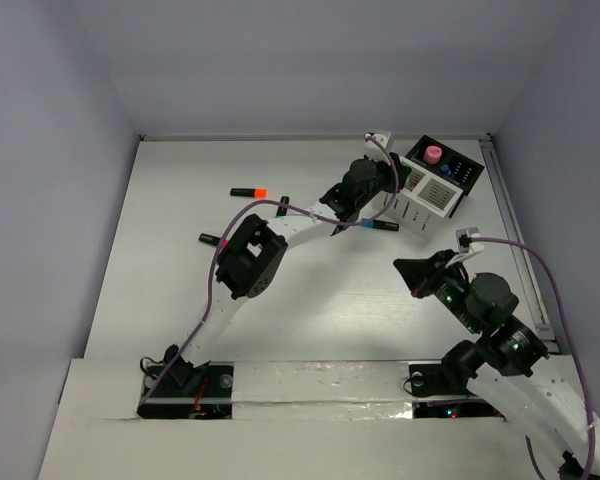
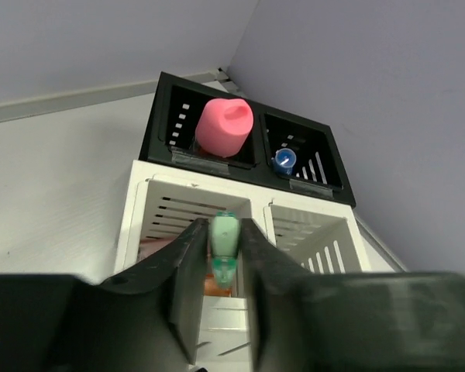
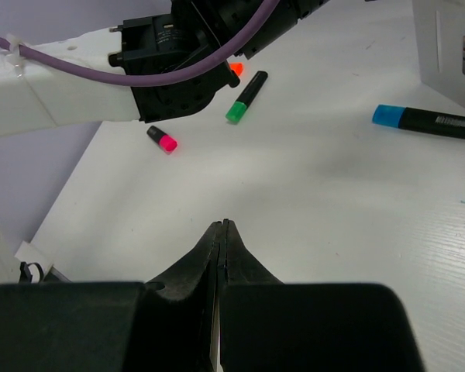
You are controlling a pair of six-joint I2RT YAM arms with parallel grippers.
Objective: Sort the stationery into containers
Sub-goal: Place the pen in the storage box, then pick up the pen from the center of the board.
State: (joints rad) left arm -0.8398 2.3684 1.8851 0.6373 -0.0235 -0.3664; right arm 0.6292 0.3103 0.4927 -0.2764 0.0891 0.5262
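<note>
My left gripper [image 2: 223, 229] is shut on a pale green piece of stationery [image 2: 224, 239] and holds it over the left compartment of the white slatted container [image 2: 136, 201], where something orange lies. Behind it, the joined black container [image 2: 159, 124] holds a pink-capped item [image 2: 225, 128] and a blue-tipped one [image 2: 284, 160]. In the top view the left gripper [image 1: 390, 197] hangs at the white box [image 1: 435, 200]. My right gripper [image 3: 221, 225] is shut and empty, high over the table. On the table lie a blue-capped highlighter [image 3: 422, 120], a green-capped one [image 3: 246, 99] and a pink-capped one [image 3: 162, 139].
An orange-capped highlighter [image 1: 248, 192] lies at the back left of the table. The left arm [image 1: 250, 255] stretches diagonally across the middle. The right arm [image 1: 480, 300] sits at the front right. Grey walls close the table at the back and sides.
</note>
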